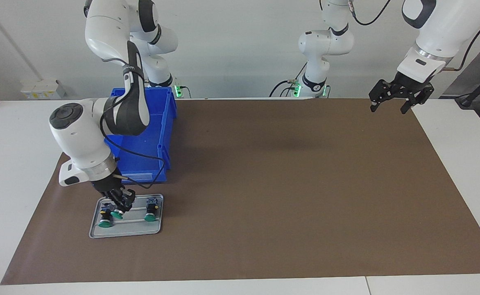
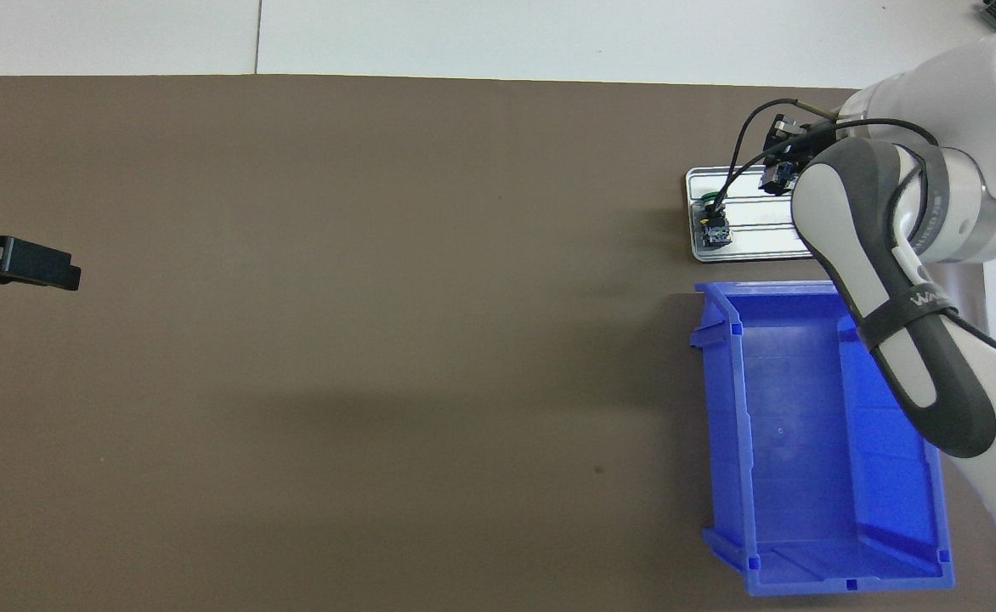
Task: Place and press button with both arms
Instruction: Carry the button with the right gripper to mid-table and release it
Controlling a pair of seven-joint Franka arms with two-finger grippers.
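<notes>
Two green-capped buttons lie on a flat grey tray (image 1: 135, 229) toward the right arm's end of the table. My right gripper (image 1: 119, 203) is above the tray and is shut on a third button (image 1: 117, 214). One of the two on the tray lies toward one end and the other (image 1: 150, 216) lies apart toward the tray's other end. In the overhead view the right arm covers much of the tray (image 2: 761, 242), and only one button (image 2: 713, 229) shows clearly. My left gripper (image 1: 391, 101) (image 2: 18, 262) waits open and empty in the air over the mat's corner at the left arm's end.
An empty blue bin (image 1: 150, 135) (image 2: 812, 442) stands right beside the tray, nearer to the robots. A brown mat (image 1: 285, 184) covers most of the white table.
</notes>
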